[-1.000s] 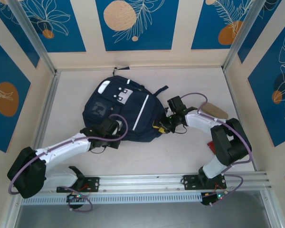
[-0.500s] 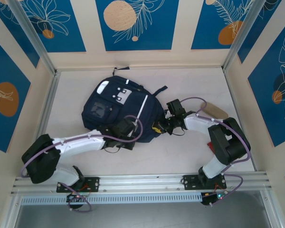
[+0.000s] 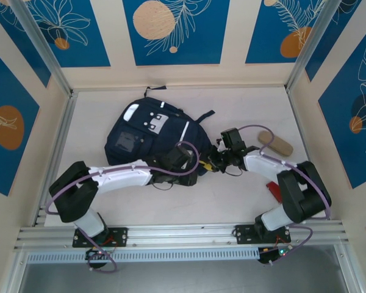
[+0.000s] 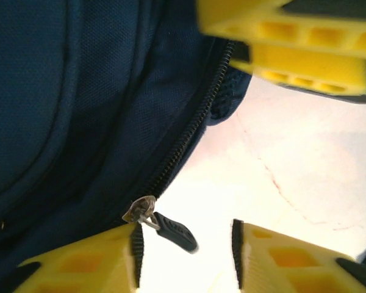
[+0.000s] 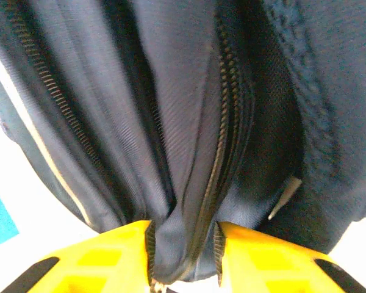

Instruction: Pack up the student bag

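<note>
The student bag, dark navy with a white stripe and grey patches, lies flat at the table's middle back. My left gripper is at its lower right corner. In the left wrist view this gripper is open, and the black zipper pull hangs loose between its jaws, close to the left finger. The closed zipper track runs up the bag's edge. My right gripper meets the same corner from the right. It is partly open around a fold of the bag's fabric with a zipper in it.
A tan oblong pouch lies on the table just behind the right arm's forearm. A small red object sits by the right arm's elbow. Metal frame posts and patterned walls close in the table on three sides.
My left arm swept right along the bag's lower edge to its right corner, then its gripper opened and let go of the zipper pull. The right gripper stayed at that corner.
</note>
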### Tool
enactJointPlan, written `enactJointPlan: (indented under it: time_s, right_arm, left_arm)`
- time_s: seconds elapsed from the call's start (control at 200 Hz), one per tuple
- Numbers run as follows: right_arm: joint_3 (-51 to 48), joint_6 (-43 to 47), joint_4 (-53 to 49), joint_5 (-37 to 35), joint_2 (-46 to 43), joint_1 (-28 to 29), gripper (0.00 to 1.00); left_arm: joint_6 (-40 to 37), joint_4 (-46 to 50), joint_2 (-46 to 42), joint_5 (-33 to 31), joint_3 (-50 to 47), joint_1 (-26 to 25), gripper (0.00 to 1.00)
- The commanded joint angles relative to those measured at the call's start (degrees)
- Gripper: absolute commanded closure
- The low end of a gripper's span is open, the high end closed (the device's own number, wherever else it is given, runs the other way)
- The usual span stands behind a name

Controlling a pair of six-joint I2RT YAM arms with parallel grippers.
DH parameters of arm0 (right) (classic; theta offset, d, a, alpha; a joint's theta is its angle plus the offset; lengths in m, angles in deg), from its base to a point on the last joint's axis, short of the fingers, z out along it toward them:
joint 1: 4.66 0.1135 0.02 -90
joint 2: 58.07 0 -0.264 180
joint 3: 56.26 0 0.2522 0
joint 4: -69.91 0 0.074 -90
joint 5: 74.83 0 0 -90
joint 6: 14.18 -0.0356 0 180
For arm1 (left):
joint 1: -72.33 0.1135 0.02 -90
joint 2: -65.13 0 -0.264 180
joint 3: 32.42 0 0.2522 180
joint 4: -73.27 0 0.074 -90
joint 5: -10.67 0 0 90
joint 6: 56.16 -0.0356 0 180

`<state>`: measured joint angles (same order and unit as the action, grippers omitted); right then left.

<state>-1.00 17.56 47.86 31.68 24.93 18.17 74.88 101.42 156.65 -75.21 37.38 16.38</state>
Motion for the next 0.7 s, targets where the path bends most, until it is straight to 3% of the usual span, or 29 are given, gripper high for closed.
enactJointPlan:
  time_s: [0.0,0.1,0.305,0.52,0.695]
  right_arm:
    - [0.6,7.7,-8.7,-3.8,-5.1,-0.6,0.6]
    - [2.0,13.9,-14.1,-8.1,-7.7,0.3,0.54]
    - [4.3,22.8,-18.9,-16.7,-9.7,7.6,0.48]
    - [8.3,21.2,-23.0,-35.1,-5.7,22.7,0.46]
    - [13.2,18.0,-23.7,-41.4,1.7,30.8,0.46]
  left_arm:
    - [1.5,2.3,-4.9,1.1,0.2,1.4,0.43]
    - [2.6,6.0,-9.0,2.0,0.1,4.1,0.29]
    - [4.3,14.3,-16.4,-2.1,0.7,11.1,0.17]
    - [8.6,19.4,-22.4,-6.5,-3.4,18.1,0.08]
    - [11.7,20.2,-25.5,-8.6,-6.2,20.1,0.02]
